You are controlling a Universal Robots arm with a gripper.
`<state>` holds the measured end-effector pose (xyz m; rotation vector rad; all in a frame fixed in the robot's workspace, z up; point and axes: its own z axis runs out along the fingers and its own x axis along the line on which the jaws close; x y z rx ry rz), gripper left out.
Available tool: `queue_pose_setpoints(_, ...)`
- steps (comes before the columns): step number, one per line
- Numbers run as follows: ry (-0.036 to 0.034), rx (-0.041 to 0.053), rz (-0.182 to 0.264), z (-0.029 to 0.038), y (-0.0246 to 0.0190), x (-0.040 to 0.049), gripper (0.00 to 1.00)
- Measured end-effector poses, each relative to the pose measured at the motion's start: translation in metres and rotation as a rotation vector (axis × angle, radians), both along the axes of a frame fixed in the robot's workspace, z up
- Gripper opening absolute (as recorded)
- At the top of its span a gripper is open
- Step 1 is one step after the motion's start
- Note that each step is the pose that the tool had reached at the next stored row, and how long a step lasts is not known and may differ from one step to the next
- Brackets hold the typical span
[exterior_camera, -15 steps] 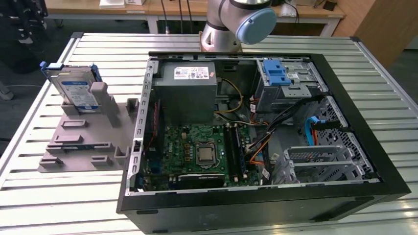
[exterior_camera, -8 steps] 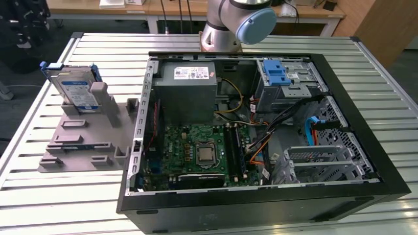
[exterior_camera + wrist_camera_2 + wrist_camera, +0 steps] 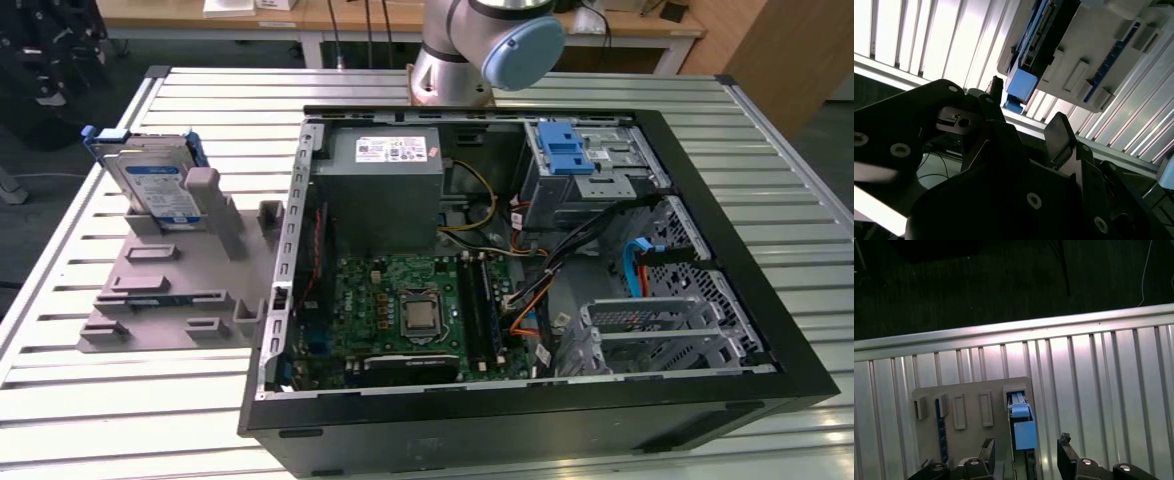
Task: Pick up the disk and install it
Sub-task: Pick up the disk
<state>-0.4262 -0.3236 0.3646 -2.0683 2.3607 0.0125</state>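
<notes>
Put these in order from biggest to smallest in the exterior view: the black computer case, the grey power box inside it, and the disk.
1. Computer case, by far the biggest.
2. Grey power box.
3. Disk, standing tilted in its grey holder, so it may look smaller than it is.

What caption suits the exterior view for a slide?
Disk stands in grey holder beside the open computer case.

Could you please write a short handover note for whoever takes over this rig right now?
The flat silver hard disk with blue side rails stands upright in the grey plastic holder, at the exterior view's left of the open black computer case. The gripper is open and empty, fingertips apart on either side of the disk's blue rail end. Done: alignment only. Left: grasp, lift, install.
</notes>
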Motion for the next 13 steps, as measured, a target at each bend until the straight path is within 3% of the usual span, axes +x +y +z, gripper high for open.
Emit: queue_pose_setpoints(13,-0.0003,0.0000,0.002,-0.0114,0.0000,0.0000,0.60)
